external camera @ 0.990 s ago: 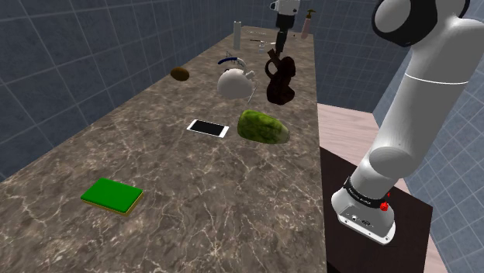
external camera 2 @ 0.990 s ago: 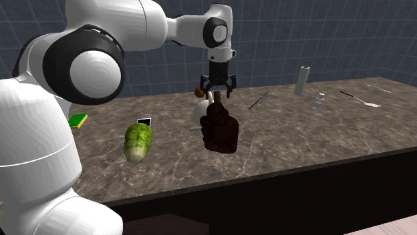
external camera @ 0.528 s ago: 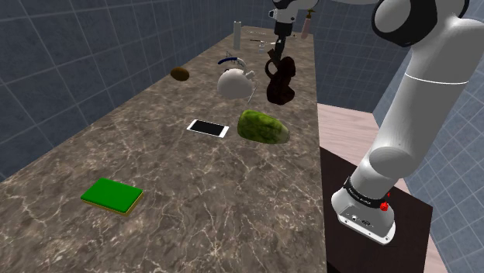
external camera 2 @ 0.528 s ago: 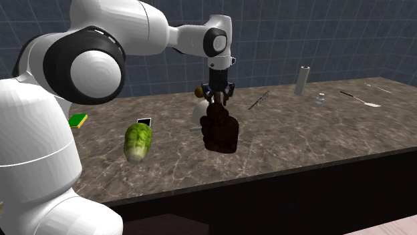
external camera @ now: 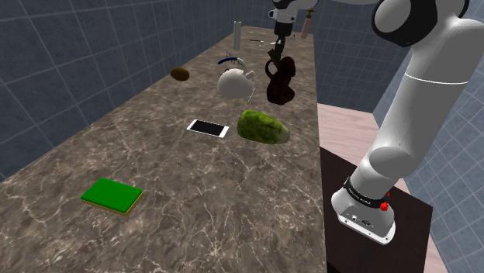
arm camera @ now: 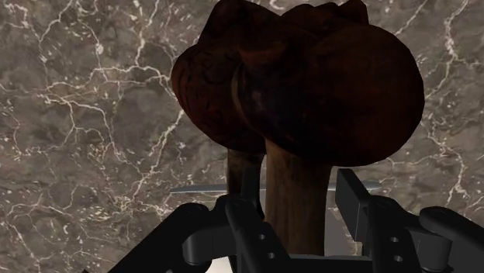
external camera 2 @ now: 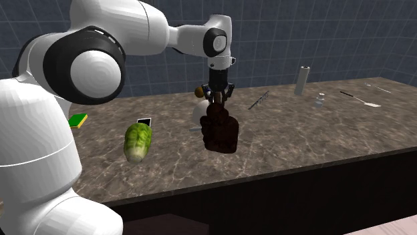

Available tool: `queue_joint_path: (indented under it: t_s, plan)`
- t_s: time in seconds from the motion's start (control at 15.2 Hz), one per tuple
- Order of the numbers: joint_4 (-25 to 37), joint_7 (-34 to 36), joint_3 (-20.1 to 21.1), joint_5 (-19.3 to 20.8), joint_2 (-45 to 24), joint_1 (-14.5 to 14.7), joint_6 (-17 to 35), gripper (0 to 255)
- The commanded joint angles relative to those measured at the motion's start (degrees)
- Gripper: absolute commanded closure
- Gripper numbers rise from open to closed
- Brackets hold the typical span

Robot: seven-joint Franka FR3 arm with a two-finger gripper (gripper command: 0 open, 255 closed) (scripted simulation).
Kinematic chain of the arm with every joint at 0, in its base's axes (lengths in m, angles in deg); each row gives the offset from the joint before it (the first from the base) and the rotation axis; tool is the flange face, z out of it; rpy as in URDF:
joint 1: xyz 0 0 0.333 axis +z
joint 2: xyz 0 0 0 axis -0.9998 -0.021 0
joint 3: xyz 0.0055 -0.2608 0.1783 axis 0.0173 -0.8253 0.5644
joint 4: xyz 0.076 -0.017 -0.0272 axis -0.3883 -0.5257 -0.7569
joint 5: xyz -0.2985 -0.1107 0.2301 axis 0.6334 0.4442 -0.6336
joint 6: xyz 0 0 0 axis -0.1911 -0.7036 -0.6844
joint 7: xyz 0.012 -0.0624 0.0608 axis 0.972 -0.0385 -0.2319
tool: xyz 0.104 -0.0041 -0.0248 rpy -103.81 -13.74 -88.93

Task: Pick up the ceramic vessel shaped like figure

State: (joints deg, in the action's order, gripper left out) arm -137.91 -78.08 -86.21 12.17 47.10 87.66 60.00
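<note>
Gripper [external camera 2: 217, 98] is closed down narrow on the thin neck of the dark brown figure-shaped vessel [external camera 2: 219, 130], clasping it. The vessel is upright with its base on the brown marbled surface [external camera 2: 301, 140].

Edges: the vessel sits close to the long edge of the surface on the shoulder view's right. A white teapot is just beside it on the other side, so it's tight there. In the second exterior view there's bare marble to the vessel's right.

Views:
- Wrist view has the black fingers [arm camera: 353, 205] either side of the neck, with the bulbous body beyond.
- Shoulder view shows the teapot whole, while the second exterior view hides most of it behind the vessel.
- The second exterior view adds three thin utensils [external camera 2: 361, 99] along its right stretch.

Count, one each:
- vessel and teapot
- lumpy green vegetable [external camera: 263, 126]
- white-faced phone [external camera: 208, 128]
- flat green pad [external camera: 112, 195]
- small brown round object [external camera: 180, 74]
- pale upright cylinder [external camera 2: 303, 80]
</note>
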Motion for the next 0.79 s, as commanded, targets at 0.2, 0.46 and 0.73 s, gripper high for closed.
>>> queue_joint_path:
  t_s: [0.2,0.46,0.73]
  plan:
    - [2.4,0.0,-0.1,0.0,-0.2,-0.1,-2.3,255]
    - [5.9,0.0,-0.1,-0.1,-0.5,-0.3,-5.5,255]
    - [9.8,-0.1,-0.2,-0.3,-1.1,-0.5,-8.8,255]
